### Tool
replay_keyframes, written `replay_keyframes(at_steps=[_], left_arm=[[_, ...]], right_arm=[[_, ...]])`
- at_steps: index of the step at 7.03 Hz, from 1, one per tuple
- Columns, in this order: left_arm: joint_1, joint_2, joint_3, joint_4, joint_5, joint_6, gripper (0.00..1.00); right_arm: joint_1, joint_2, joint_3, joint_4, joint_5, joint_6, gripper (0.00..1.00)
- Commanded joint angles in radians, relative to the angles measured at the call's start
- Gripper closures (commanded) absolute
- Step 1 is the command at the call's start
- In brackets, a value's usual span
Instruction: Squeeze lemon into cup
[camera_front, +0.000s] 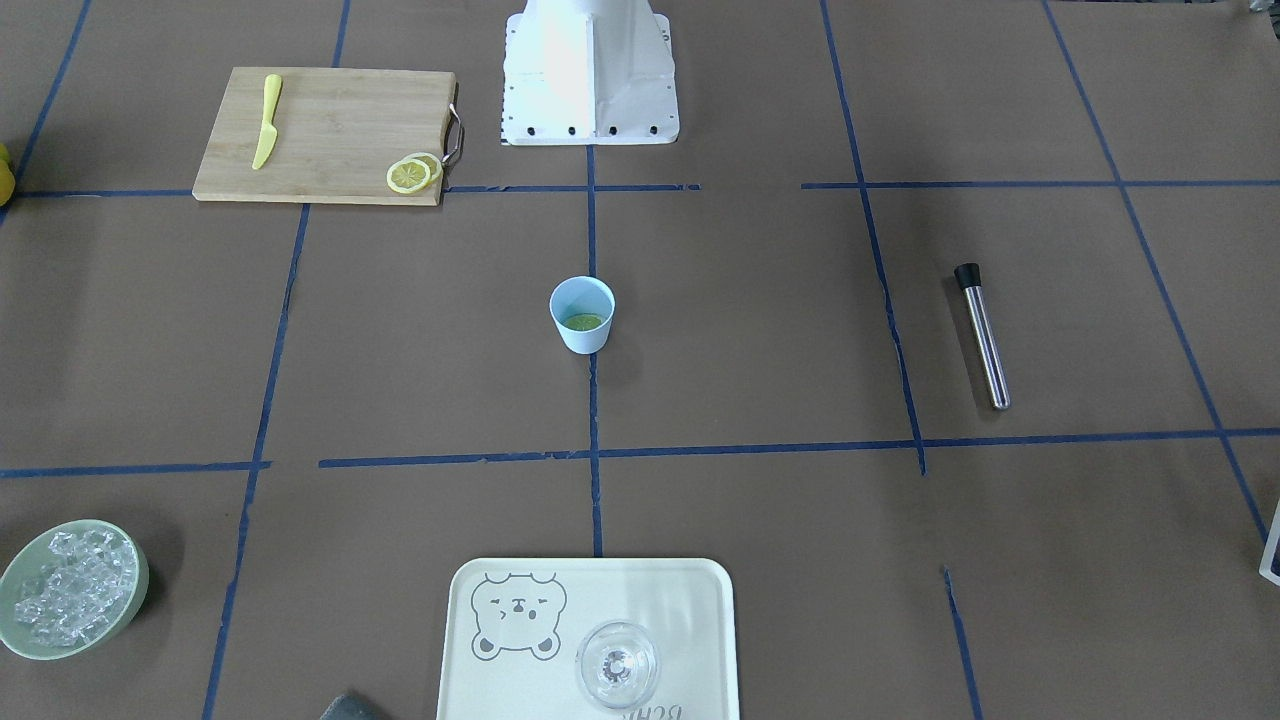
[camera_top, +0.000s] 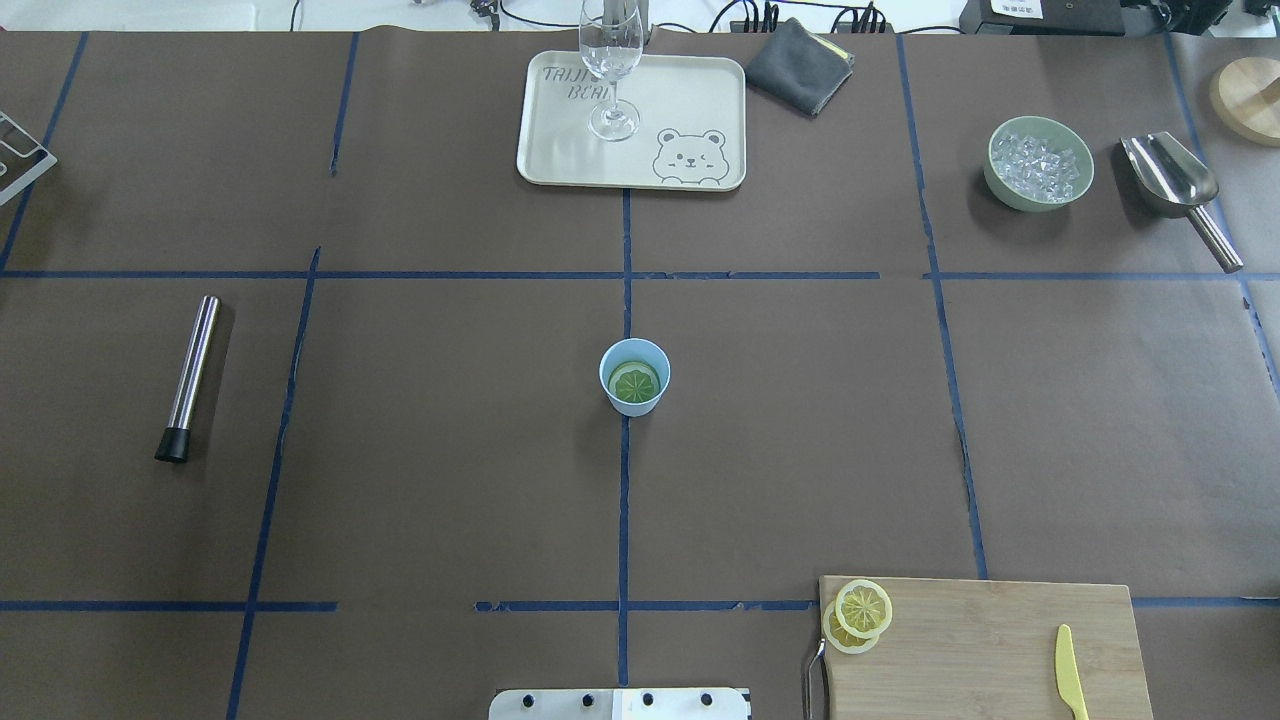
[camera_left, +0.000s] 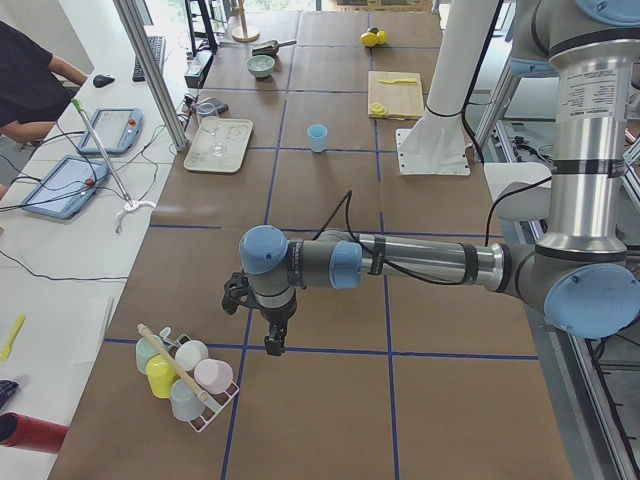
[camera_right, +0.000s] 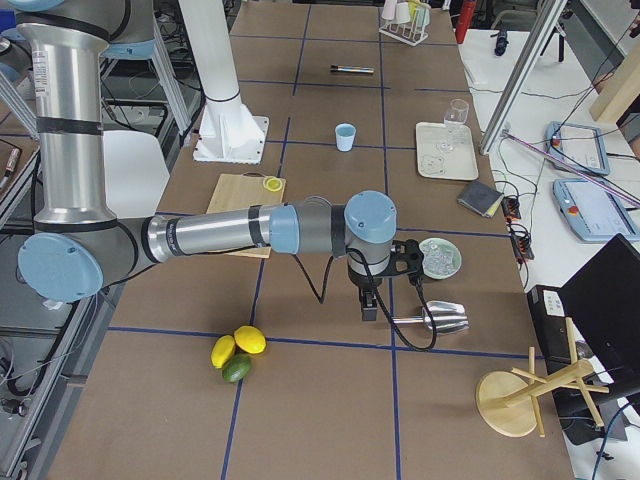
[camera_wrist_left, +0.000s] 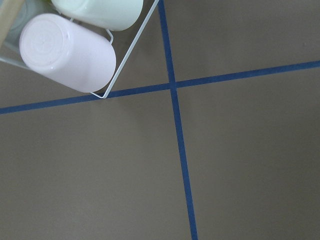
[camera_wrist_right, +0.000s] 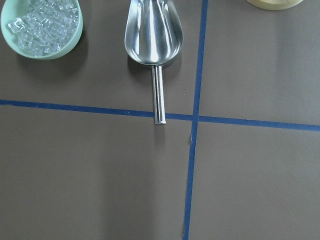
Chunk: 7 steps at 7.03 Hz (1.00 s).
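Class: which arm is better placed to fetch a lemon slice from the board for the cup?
Likely the right. The lemon slices lie on the cutting board on the robot's right; the right gripper hangs at that end, the left gripper at the far end. The cup stands central.

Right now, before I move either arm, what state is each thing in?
cup: upright, mid-table.
lemon slice: inside the cup.
spare slices: two, overlapping on the board.
knife: flat on the board.
wine glass: upright on the tray, empty.
bowl: full of ice.
scoop: lying empty.
muddler: on its side.
left tool: above the table, open or shut unclear.
right tool: above the table, open or shut unclear.
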Motion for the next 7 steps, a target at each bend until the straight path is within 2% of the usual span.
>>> replay_keyframes(at_steps=[1,7], left_arm=[[0.001,-0.003,0.008,-0.009,-0.003,-0.005,0.00],[0.001,-0.002,0.026,-0.009,-0.003,-0.009,0.00]], right_arm=[[0.000,0.000,-0.009,0.000,0.000,-0.002,0.00],[0.000,-0.002,-0.078,0.000,0.002,-0.005,0.00]])
